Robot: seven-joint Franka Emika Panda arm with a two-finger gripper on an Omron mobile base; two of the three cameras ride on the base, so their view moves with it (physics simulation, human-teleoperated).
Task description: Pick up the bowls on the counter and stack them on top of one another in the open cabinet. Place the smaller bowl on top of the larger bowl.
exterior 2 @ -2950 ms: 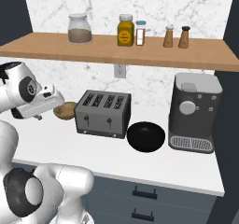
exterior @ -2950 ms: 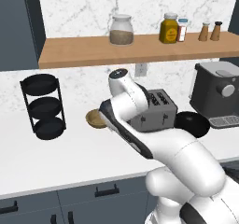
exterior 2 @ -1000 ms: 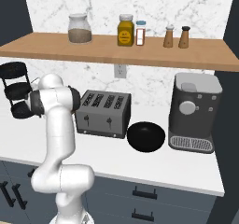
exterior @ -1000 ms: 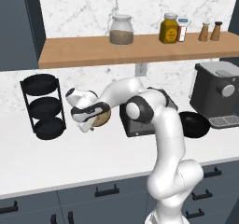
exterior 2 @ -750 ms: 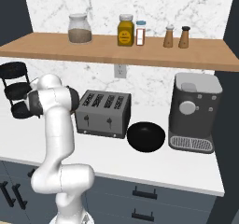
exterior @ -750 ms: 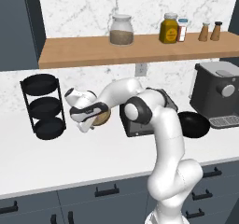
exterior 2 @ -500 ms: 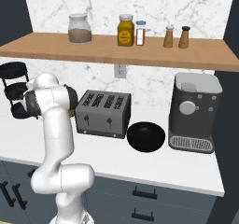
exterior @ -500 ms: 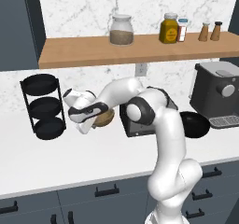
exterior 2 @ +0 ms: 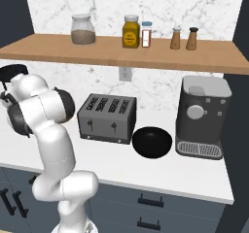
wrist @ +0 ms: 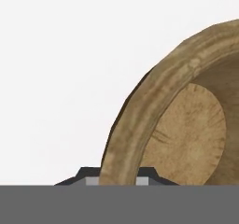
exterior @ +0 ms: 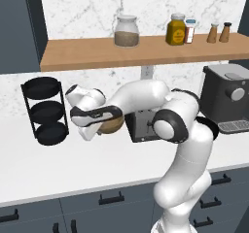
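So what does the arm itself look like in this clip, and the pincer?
The arm is glossy white, built of rounded, bulbous segments with dark grey-black discs and bands at the joints. No cables or markings are visible. The pincer has two small dark finger tips with lighter grey faces.

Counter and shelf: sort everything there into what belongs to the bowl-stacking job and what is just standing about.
Job:
- tan wooden bowl, rim pinched in the shut gripper
- black bowl
- white counter

Standing about:
- toaster
- coffee machine
- three-tier rack
- wooden shelf
- jars and shakers
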